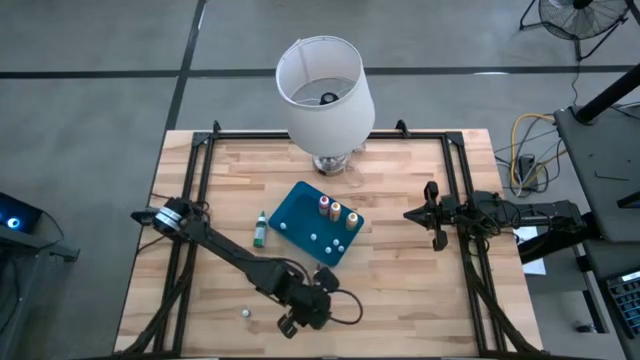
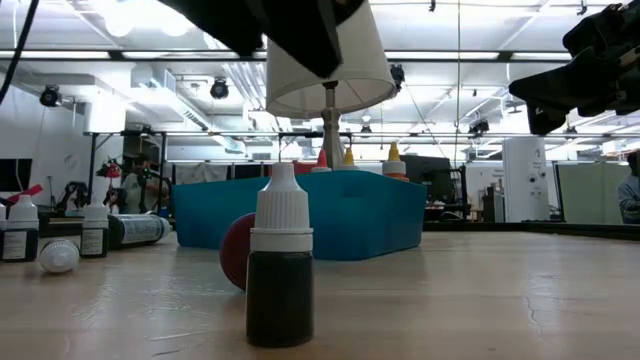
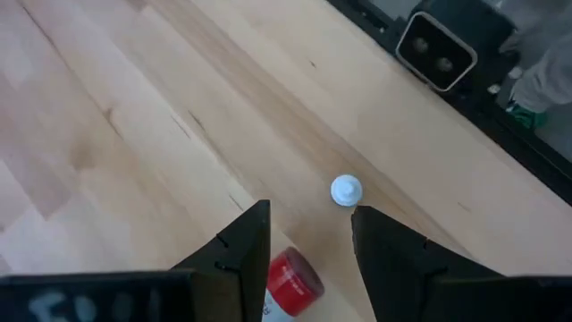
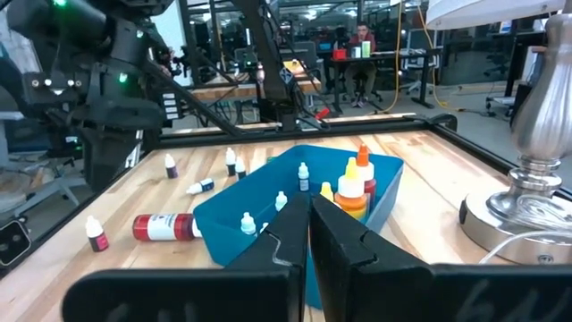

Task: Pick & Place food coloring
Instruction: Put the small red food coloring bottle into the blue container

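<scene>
- Left gripper (image 1: 305,315) hovers low over the near part of the tabletop (image 1: 400,290), jaws parted and holding nothing.
- Between its fingers (image 3: 241,255), the left wrist view shows a red-capped bottle (image 3: 290,282) lying on the wood, with a small white-capped bottle (image 3: 346,190) just beyond.
- Right gripper (image 1: 432,215) waits at the right side of the tabletop, jaws pressed together and empty.
- Three food coloring bottles (image 1: 337,211), red, yellow and orange, stand upright in a row inside the teal-blue tray (image 1: 295,215).
- A green bottle (image 1: 260,231) lies just left of the tray.
- A white-shaded lamp (image 1: 325,90) stands behind the tray.
</scene>
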Robot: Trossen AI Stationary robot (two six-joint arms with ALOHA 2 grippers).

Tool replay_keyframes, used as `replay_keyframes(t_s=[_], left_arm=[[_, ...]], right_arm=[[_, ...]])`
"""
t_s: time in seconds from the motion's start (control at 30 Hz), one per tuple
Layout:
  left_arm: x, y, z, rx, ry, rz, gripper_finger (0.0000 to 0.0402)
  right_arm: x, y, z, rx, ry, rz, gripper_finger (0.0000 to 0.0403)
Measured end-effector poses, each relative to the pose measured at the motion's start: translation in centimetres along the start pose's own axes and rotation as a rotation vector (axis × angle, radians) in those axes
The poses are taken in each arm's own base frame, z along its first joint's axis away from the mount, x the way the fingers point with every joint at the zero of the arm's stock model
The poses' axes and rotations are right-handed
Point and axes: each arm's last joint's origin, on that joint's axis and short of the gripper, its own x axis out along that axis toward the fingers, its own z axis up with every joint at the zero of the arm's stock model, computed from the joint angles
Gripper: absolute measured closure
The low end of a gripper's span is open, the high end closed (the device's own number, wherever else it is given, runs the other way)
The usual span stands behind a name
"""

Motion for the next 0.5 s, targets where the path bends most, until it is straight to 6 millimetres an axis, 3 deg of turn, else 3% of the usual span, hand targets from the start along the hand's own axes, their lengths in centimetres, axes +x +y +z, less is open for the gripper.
replay_keyframes(t_s=[0.5], left_arm=[[3.4,-0.6,0.4,-0.004,0.067,-0.08,0.0271]], right_arm=[[0.0,0.0,0.0,0.0,0.0,-0.001,0.0394]])
